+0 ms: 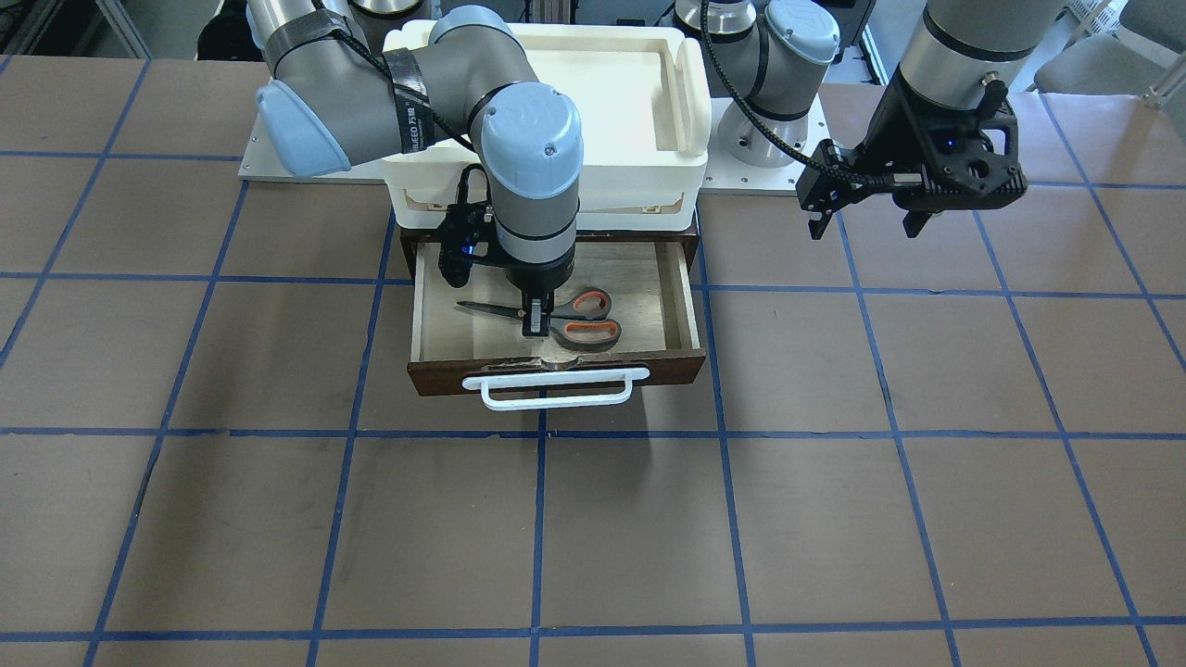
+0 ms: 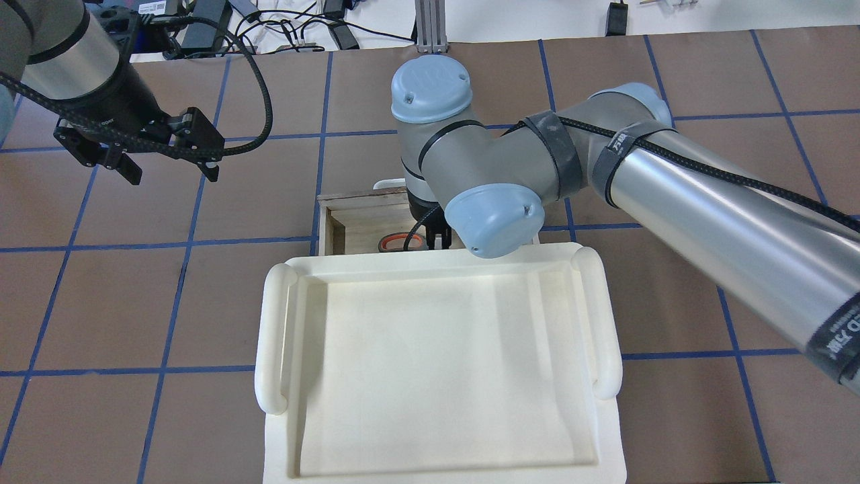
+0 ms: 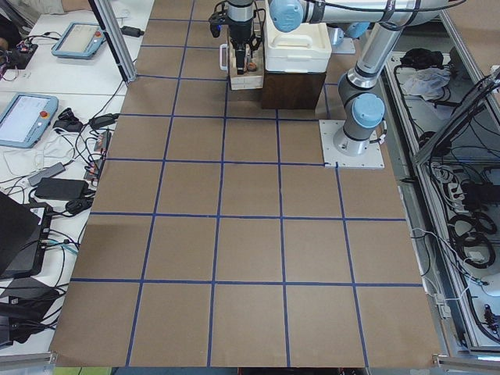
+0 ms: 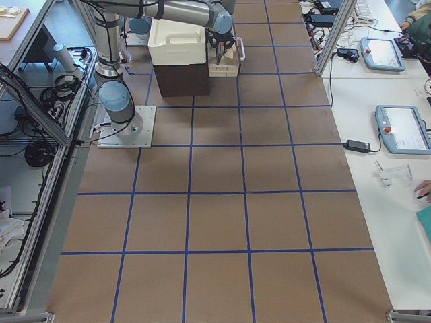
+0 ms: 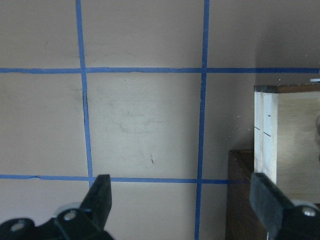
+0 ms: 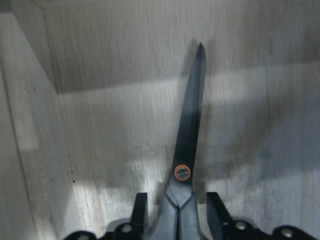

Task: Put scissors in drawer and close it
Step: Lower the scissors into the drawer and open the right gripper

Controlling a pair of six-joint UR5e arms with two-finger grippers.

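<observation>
table point(image 1: 834, 519): brown, blue tape grid | on it: dark cabinet point(image 3: 293, 90), white arm base plate point(image 3: 375, 158)

Scissors point(image 1: 565, 320) in pulled-out drawer point(image 1: 683, 306) under tray point(image 1: 687, 93).
Scissors lie near drawer's front, blades toward robot's right, right gripper point(image 1: 536, 320) straddling them; tray sits above, behind; left gripper point(image 1: 866, 219) over table point(image 1: 834, 482), well apart on drawer's left.

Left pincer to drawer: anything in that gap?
No object. In the front-facing view only bare table with blue tape lines lies between the left pincer and the drawer; the left wrist view shows the same.
</observation>
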